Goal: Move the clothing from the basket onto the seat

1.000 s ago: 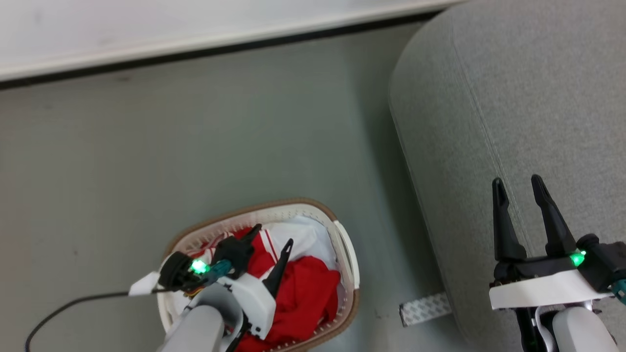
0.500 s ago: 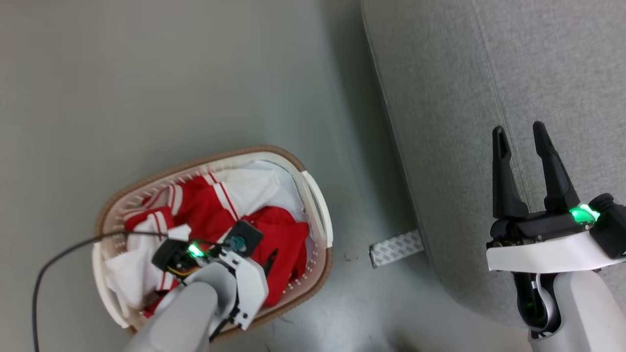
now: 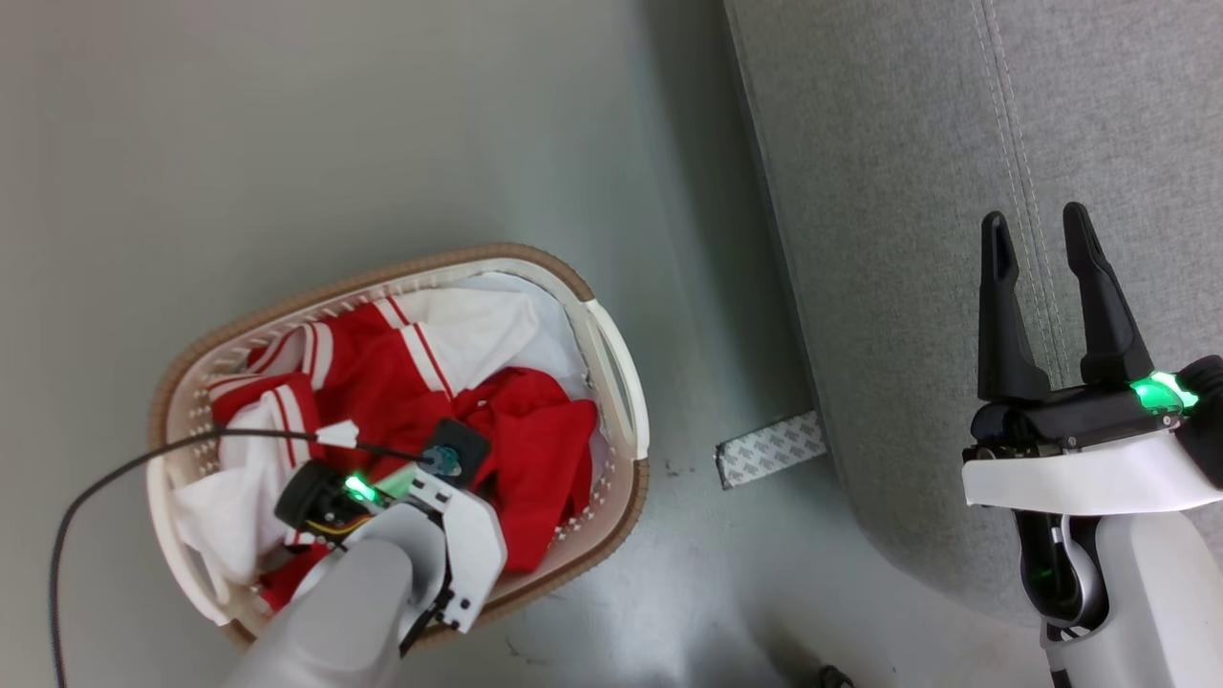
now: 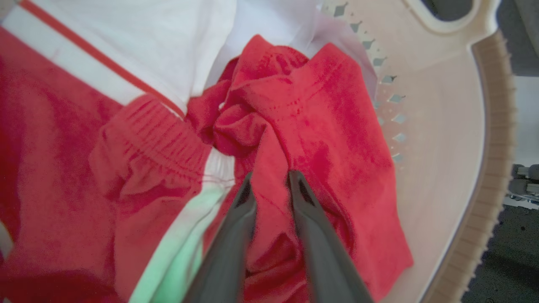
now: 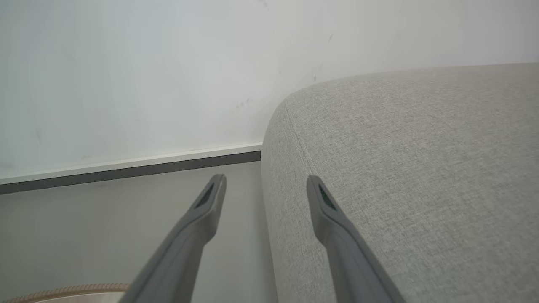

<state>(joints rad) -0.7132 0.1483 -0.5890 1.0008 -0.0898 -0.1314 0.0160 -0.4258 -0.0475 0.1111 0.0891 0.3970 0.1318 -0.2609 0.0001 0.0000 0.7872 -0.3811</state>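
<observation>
In the basket (image 3: 478,256), the left gripper (image 4: 269,176) straddles a fold of the plain red garment (image 4: 328,118); whether it is clamped, I cannot tell. The right gripper (image 3: 1037,225) gapes wide. A shallow pinch could slip on lifting.

Head cam looks steeply down on basket (image 3: 621,382), sofa (image 3: 889,239). L wrist cam v. close inside that basket; R wrist low beside that sofa, twd wall (image 5: 126,63).

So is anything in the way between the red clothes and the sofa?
Nothing tall that I can see. The red clothes lie inside the basket, so they must go up over its wall first. Between basket and sofa there is just floor, with a flat strip of tape on it.
</observation>
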